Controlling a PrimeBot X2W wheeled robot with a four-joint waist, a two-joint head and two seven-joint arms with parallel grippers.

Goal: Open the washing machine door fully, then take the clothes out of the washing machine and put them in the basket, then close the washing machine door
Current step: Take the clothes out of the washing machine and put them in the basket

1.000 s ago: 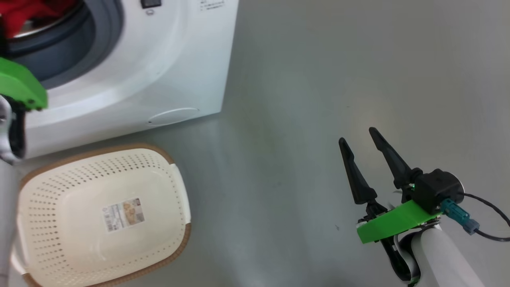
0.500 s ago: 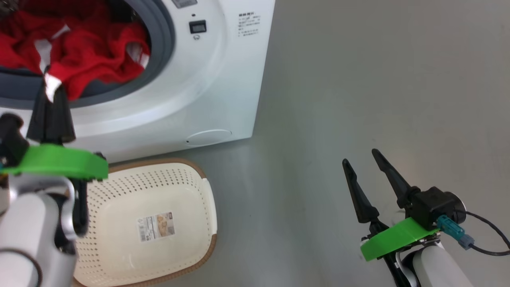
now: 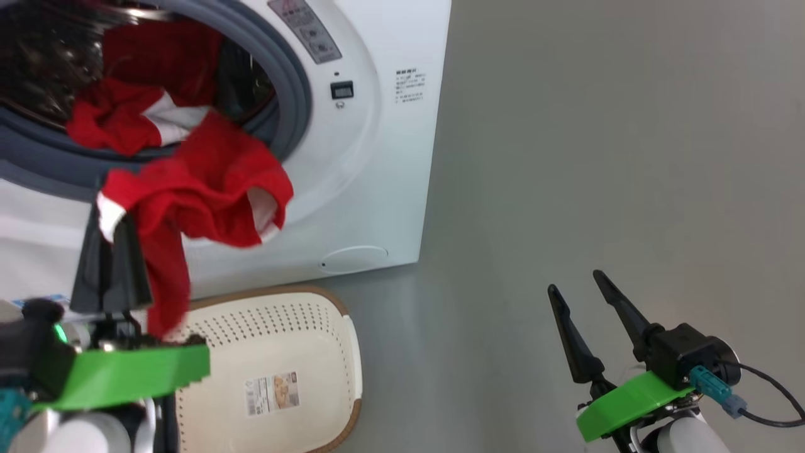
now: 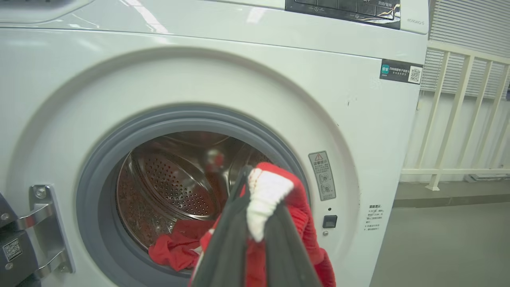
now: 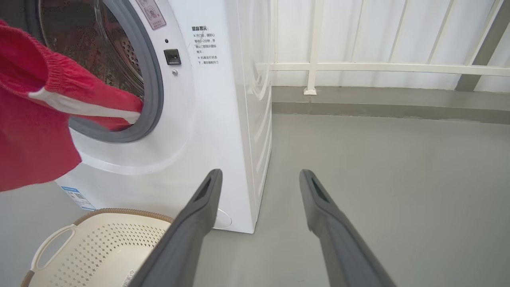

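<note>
The clothes (image 3: pixel 201 195) are caught in mid-air: a red garment with white trim is pinched by a white edge between the closed fingers of the left gripper (image 3: pixel 107 217), and it is draped out over the grey gasket (image 3: pixel 295 94) of the washing machine (image 3: pixel 383 163); a long red tail is hung down across the white front panel, and in the head view it ends at the brown back rim of the basket (image 3: pixel 336 352); more red and white fabric is seen lying in the perforated steel drum (image 4: pixel 175 179), low at the mouth, which is stood open; a metal hinge bracket (image 4: pixel 44 223) is shown at the left edge of that mouth in the left wrist view; the basket is set on the grey floor (image 3: pixel 597 126) just in front of the machine, with a paper label (image 3: pixel 272 393) on its bottom; the right gripper (image 3: pixel 575 283) is held well off to the right above bare floor, its two dark fingers spread wide with nothing between them; a pale railing (image 5: pixel 358 67) is glimpsed beyond the machine.
</note>
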